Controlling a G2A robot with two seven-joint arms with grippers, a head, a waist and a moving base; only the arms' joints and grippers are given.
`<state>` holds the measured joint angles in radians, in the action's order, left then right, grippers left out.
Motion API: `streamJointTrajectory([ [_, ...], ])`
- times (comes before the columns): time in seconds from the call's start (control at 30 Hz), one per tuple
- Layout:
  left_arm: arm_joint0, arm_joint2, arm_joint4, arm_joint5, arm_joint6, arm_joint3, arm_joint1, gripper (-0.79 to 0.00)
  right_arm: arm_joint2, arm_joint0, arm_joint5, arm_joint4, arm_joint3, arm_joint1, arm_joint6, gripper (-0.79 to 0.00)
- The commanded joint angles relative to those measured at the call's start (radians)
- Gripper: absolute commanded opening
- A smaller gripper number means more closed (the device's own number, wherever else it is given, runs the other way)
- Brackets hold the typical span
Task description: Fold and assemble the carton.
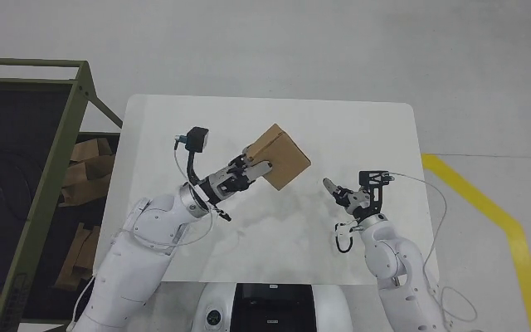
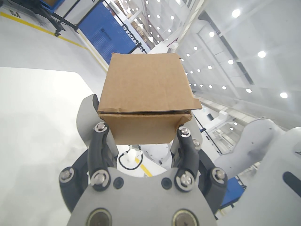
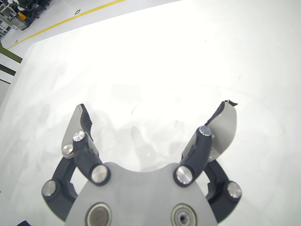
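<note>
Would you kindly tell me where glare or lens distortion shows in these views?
Right wrist view: glare washes out the table past the open right gripper. Left wrist view: bright ceiling lamps behind the evenly lit carton in the left gripper; the lens curves straight lines. Top view: even light, little glare.

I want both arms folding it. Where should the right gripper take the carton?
Grip the carton at its free end, opposite the left gripper, coming from the right gripper side: flat faces jut out clear there, probably fitting open jaws.
</note>
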<state>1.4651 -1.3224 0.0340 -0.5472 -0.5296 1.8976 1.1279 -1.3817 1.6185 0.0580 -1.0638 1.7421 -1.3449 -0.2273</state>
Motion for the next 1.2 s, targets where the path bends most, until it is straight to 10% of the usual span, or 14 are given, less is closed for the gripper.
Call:
streamJointTrajectory([
  [0.0,-0.002,-0.005,0.081,-0.009,-0.031,-0.004,-0.002,-0.785,0.0,0.0,0.0,0.0,0.0,0.0,0.0,0.0],
  [0.5,0.002,-0.051,0.233,-0.105,-0.153,0.011,-0.014,-0.785,0.0,0.0,0.0,0.0,0.0,0.0,0.0,0.0],
  [1.17,0.106,-0.057,-0.724,-0.024,0.287,0.328,0.007,-0.785,0.0,0.0,0.0,0.0,0.0,0.0,0.0,0.0],
])
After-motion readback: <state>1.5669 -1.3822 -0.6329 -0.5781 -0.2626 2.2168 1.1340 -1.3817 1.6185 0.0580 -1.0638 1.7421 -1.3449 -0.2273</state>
